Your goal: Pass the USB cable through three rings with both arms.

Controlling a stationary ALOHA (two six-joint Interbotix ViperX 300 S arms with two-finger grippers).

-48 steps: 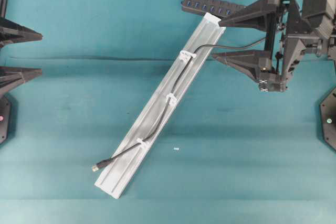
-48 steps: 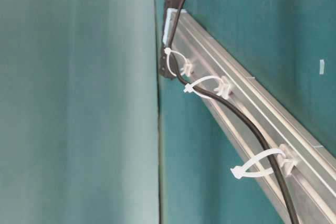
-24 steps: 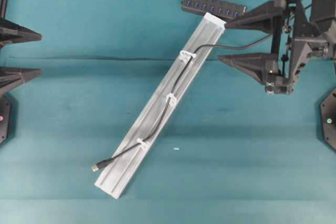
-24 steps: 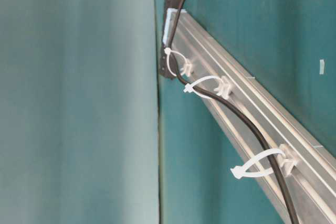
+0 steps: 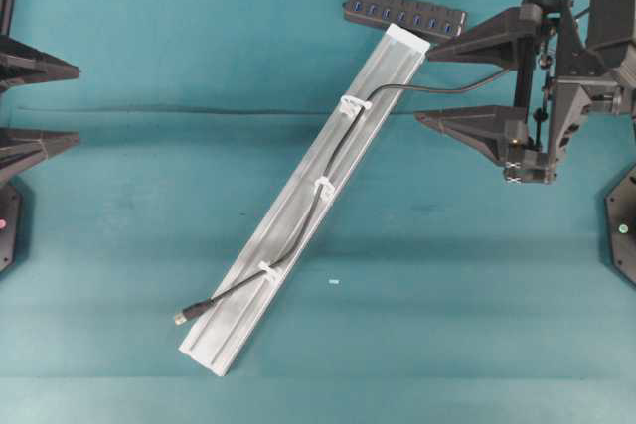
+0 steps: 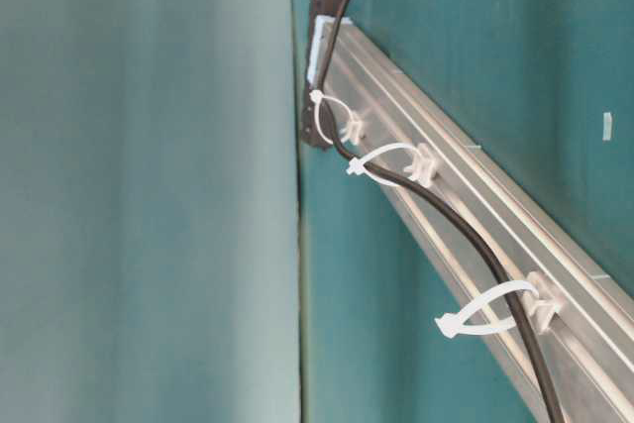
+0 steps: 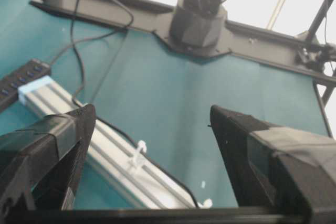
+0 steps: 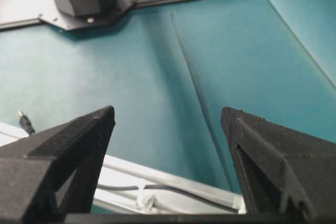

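Observation:
The dark USB cable lies along the silver rail and runs through all three white rings. Its plug lies just past the rail's lower left side. My right gripper hovers open by the rail's top end, with the cable's far stretch passing between its fingers untouched. My left gripper stands open at the left edge, holding nothing. The right wrist view shows one ring and the cable below the open gripper. The left wrist view shows another ring below the open gripper.
A black multi-port hub with blue sockets lies behind the rail's top end. A tiny white scrap sits on the teal mat right of the rail. In the table-level view the cable sags through the loops.
My right gripper has drawn back a little to the right, away from the rail's top end, still open. The cable, rings and left gripper have not moved.

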